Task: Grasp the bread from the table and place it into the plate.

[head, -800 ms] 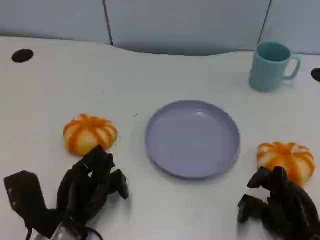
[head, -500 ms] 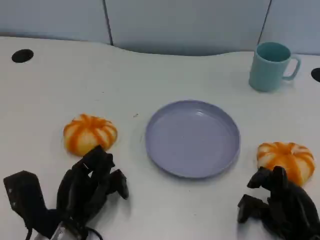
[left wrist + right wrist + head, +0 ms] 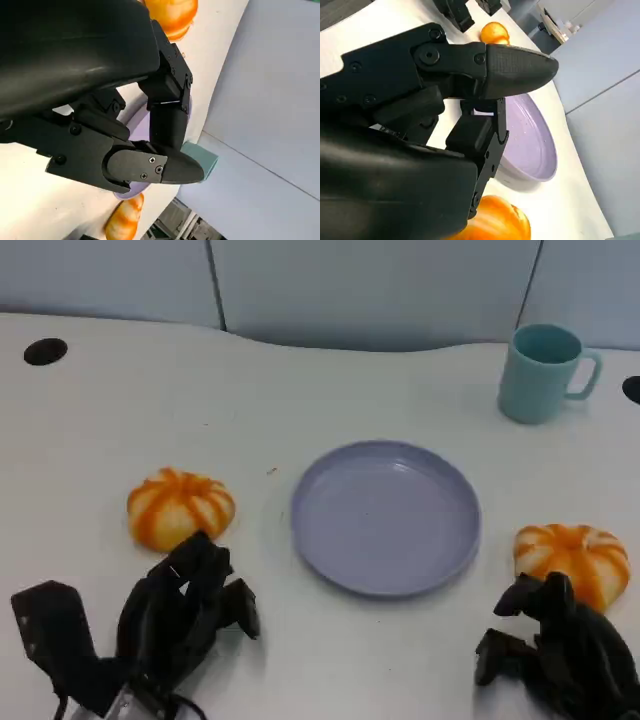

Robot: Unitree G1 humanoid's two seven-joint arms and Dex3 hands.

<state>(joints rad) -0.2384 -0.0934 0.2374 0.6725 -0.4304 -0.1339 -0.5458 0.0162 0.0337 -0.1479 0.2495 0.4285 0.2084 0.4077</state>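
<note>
Head view: purple plate (image 3: pixel 385 515) sits mid-table w/ nothing in it. One orange bun (image 3: pixel 180 507) lies left of plate, a 2nd bun (image 3: pixel 573 561) to its right, both on white table (image 3: pixel 300 390), apart from plate. Left hand (image 3: pixel 185 615) sits just below the left bun, fingers loosely curled, holding nothing, not touching it. Right hand (image 3: pixel 555 650) is right beside the 2nd bun, fingers part-spread, nothing held; contact w/ bun can't tell. Teal mug (image 3: pixel 541 372) stands at far right.

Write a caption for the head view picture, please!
Two orange breads flank an empty purple plate; both hands wait nearby.
</note>
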